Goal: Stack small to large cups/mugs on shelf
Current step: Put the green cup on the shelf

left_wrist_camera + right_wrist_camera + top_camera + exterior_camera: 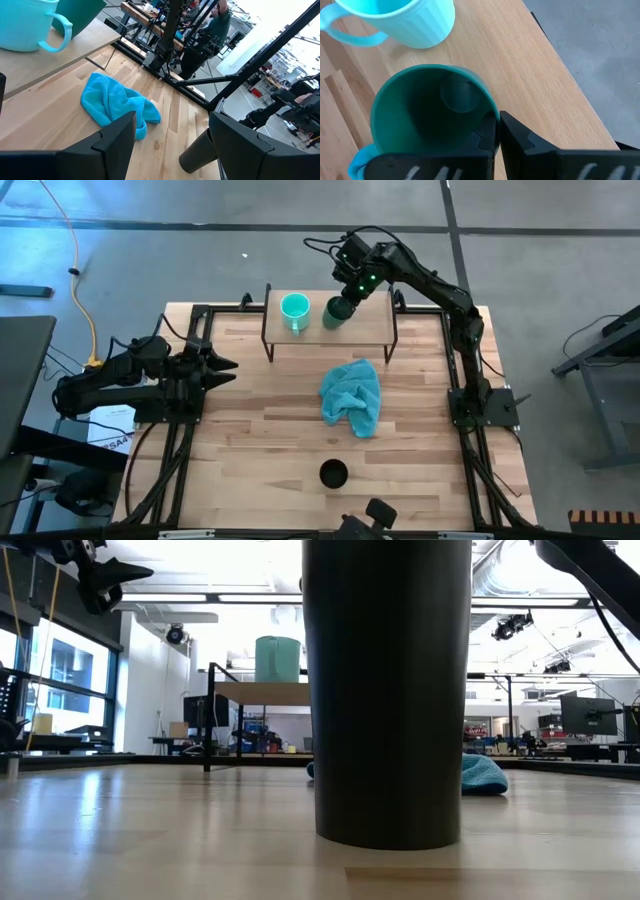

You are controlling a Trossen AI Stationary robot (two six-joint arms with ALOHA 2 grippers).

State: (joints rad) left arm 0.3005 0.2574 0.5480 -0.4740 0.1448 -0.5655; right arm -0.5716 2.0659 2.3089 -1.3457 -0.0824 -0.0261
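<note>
Because it stands alone at the near edge of the tabletop (250,440), the tall black cup (333,474) is the closest of the three; it looks rigid and smooth-walled, probably light and a little slippery, so I judge a pinch over the rim, one finger inside and one outside, safer than squeezing the round wall. Farther in lies the teal cloth (352,397), soft and crumpled, just in front of the shelf (375,328). At the tabletop's left edge the left pincer (218,366) waits with its fingers spread wide, holding nothing, pointing toward the middle. Farthest back, the right arm reaches over the shelf with its elbow high and wrist bent down; the right pincer (496,131) is clamped on the rim of the dark green cup (427,115), which hangs tilted above the board, just beside the light turquoise mug (294,308) standing upright there. Both look hard and chippable.
</note>
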